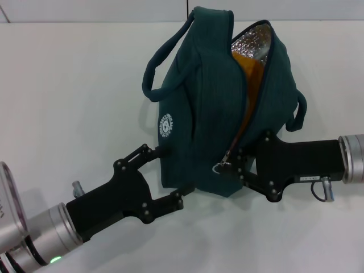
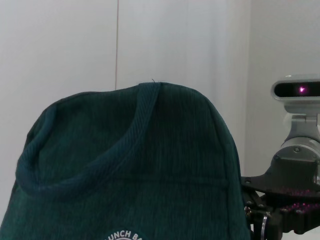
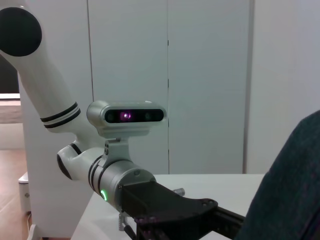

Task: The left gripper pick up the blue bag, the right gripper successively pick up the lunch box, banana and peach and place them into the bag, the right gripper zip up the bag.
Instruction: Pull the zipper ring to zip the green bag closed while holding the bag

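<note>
left fingers (image 1: 170,173) open at the blue bag (image 1: 199,125), right fingers (image 1: 233,168) pinching its zipper pull (image 1: 222,166), orange contents inside

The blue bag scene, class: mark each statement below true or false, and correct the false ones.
1. The blue bag is fully zipped. False: its zipper gapes open, showing the silver lining.
2. Something orange shows inside the bag. True.
3. The right gripper is at the lower end of the zipper, by the zipper pull. True.
4. The left gripper is parked far from the bag. False: its fingers are at the bag's lower left side.
5. A banana lies on the table beside the bag. False: none shows on the table.
</note>
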`<action>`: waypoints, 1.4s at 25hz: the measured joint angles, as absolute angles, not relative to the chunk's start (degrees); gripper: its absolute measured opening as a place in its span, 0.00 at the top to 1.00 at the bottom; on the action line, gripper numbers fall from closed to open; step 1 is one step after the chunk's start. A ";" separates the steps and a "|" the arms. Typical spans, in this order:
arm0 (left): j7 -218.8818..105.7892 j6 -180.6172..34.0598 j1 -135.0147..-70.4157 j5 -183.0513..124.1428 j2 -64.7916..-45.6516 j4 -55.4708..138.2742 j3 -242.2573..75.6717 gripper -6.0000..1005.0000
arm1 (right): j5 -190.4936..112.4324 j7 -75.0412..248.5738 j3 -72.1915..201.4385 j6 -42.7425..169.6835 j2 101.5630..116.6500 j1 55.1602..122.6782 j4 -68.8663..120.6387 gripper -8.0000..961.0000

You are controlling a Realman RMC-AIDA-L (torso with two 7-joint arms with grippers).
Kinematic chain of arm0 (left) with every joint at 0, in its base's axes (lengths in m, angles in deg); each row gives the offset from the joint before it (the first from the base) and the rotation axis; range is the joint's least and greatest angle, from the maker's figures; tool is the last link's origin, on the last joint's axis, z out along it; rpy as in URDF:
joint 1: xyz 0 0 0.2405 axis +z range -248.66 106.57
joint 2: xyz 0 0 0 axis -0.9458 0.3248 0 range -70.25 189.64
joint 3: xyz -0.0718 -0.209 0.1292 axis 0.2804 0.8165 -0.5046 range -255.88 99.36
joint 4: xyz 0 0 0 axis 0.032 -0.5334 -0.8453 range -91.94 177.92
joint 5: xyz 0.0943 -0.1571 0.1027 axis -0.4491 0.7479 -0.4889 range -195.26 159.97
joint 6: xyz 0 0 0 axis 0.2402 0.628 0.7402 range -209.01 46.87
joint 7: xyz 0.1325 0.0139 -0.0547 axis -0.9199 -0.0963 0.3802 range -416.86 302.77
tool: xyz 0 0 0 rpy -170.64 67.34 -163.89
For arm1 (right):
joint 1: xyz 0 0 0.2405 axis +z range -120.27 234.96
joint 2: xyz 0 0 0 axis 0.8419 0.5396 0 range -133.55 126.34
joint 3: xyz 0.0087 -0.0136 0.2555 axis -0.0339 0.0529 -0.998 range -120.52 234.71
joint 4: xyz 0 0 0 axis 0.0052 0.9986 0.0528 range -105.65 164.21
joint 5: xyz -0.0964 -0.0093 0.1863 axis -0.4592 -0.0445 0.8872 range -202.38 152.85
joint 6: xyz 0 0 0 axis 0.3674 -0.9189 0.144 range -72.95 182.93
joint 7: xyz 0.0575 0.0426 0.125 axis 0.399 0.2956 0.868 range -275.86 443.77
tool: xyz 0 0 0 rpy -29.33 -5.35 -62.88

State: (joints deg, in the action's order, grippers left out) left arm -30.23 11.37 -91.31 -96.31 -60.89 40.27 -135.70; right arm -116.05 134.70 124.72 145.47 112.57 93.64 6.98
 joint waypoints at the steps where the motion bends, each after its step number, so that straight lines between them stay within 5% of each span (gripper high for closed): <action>1: -30.16 11.26 -91.34 -96.20 -60.90 40.28 -135.60 0.13 | -115.97 134.64 124.74 145.47 112.58 93.61 6.99 0.97; 7: -29.90 10.58 -91.85 -95.54 -60.89 40.36 -135.75 0.14 | -115.90 134.59 124.77 145.47 112.58 93.37 6.99 0.97; 15: -30.32 10.58 -91.96 -95.93 -60.89 40.45 -135.89 0.43 | -115.90 134.57 124.77 145.71 112.57 93.36 6.97 0.97; 35: -34.65 10.53 -91.87 -94.47 -61.04 41.56 -135.54 0.43 | -115.90 134.11 124.77 145.98 112.58 92.78 6.96 0.97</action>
